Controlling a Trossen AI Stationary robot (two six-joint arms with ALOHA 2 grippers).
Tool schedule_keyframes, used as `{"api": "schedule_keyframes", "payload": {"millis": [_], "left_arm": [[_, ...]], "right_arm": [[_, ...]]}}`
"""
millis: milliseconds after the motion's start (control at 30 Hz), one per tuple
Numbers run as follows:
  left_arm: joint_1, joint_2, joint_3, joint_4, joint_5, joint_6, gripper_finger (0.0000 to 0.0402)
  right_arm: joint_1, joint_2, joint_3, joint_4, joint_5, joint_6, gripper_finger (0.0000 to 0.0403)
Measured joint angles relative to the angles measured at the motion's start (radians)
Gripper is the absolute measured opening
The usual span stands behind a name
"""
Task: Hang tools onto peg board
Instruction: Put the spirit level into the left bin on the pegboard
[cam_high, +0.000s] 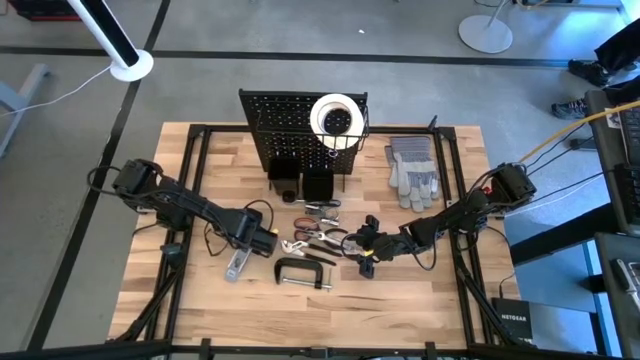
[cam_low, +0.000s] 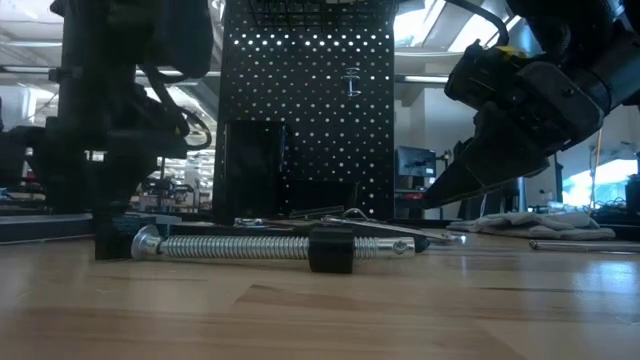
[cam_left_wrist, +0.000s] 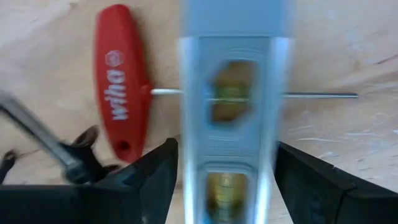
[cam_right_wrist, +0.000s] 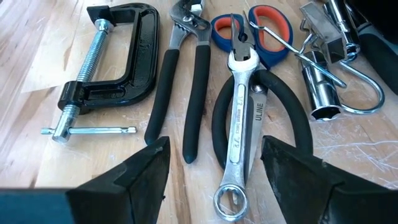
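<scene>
Left gripper (cam_left_wrist: 221, 180) sitting low over table's left-near area, fingers holding grey level (cam_left_wrist: 227, 112). Red T-handle key (cam_left_wrist: 121, 81) lying just beside level.

Right gripper (cam_right_wrist: 214, 168) hovering right of tool pile, jaws wide, holding nothing, facing silver wrench (cam_right_wrist: 239, 134), black-handled pliers (cam_right_wrist: 183, 81), black C-clamp (cam_right_wrist: 109, 62).

Peg board (cam_high: 290, 130) standing upright at far centre; white tape roll (cam_high: 335, 117) sitting in its basket.

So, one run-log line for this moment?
left pincer: holding small level | right pincer: open over wrench | peg board: no tools hung yet
</scene>
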Motion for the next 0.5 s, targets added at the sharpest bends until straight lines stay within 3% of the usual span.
{"api": "schedule_keyframes", "payload": {"millis": [200,400,500], "left_arm": [[0.0,-0.004,-0.019,0.028,0.0,0.006,0.0235],[0.0,-0.004,-0.019,0.038,0.0,0.007,0.0171],[0.0,-0.003,-0.011,0.027,0.0,0.007,0.0169]], "right_arm": [[0.0,0.0,0.0,-0.001,0.0,0.0,0.0252],[0.0,0.0,0.0,-0.002,0.0,0.0,0.0252],[0.0,0.0,0.0,-0.002,0.0,0.0,0.0252]]}}
